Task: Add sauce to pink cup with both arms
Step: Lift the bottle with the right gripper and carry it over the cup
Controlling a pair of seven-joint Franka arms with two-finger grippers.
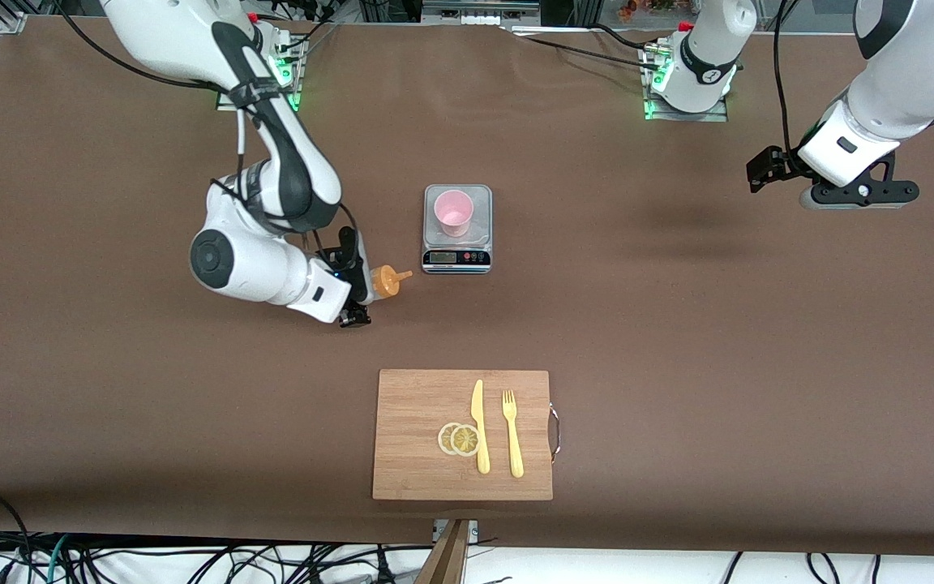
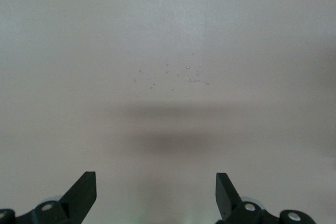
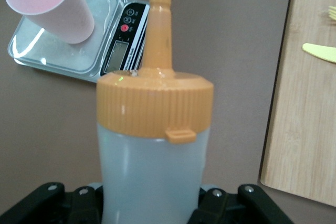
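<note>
Right gripper (image 1: pixel 360 285) clamped around the body of the sauce bottle (image 1: pixel 380 282), low over the bare table beside the scale (image 1: pixel 456 259), toward the right arm's end. Bottle tipped well over, long axis running from the gripper toward the scale, orange nozzle leading. Pink cup (image 1: pixel 453 212) upright on the scale's plate, mouth open upward, just past the nozzle and farther from the front camera than the bottle. In the right wrist view, bottle (image 3: pixel 153 145) filling the middle, cup (image 3: pixel 50 4) and scale (image 3: pixel 79 45) off beyond the nozzle tip, nozzle not yet over the rim. Likely next: lift and carry the nozzle above the cup's mouth, then squeeze. Right arm folded low, elbow bent, wrist turned sideways. Left gripper (image 1: pixel 767 169) waiting, high over bare table at the left arm's end, well apart from the cup; left gripper (image 2: pixel 156 195) spread wide, nothing between the fingers.
</note>
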